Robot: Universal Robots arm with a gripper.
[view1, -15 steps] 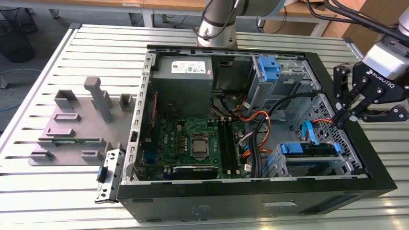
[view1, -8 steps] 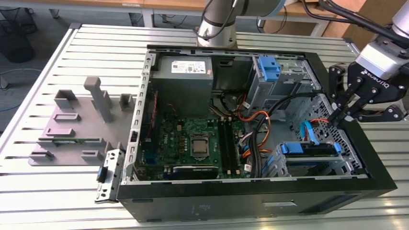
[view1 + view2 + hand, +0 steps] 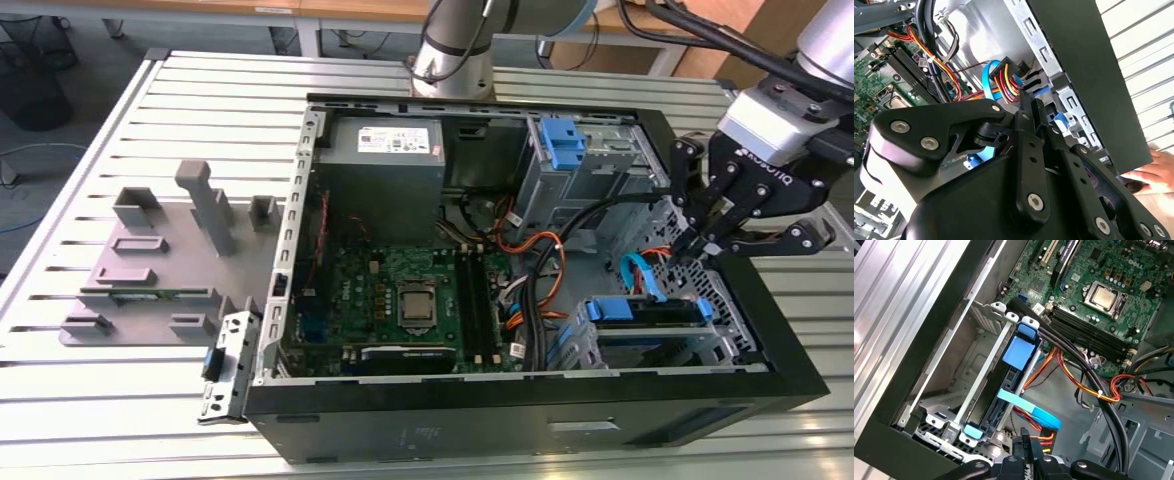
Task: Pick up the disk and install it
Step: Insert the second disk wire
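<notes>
The disk (image 3: 645, 311) sits on edge in the drive cage at the near right corner of the open computer case (image 3: 534, 400), its blue side rail facing up. In the first wrist view the disk (image 3: 1018, 352) lies slotted between the cage's metal walls, with a blue data cable (image 3: 1029, 410) running beside it. My gripper (image 3: 694, 245) hangs just above and behind the cage, over the cable bundle. Its fingers (image 3: 1029, 107) are nearly closed on something thin, and the fingertips (image 3: 1024, 440) point down near the orange and red wires, apart from the disk.
The case holds a grey power supply (image 3: 384, 160), a green motherboard (image 3: 407, 295), thick black cables (image 3: 561, 250) and an upper cage with a blue latch (image 3: 567, 140). A grey fixture (image 3: 147, 265) lies on the slatted table at the exterior view's left. A person's hand (image 3: 1154, 172) rests outside the case wall.
</notes>
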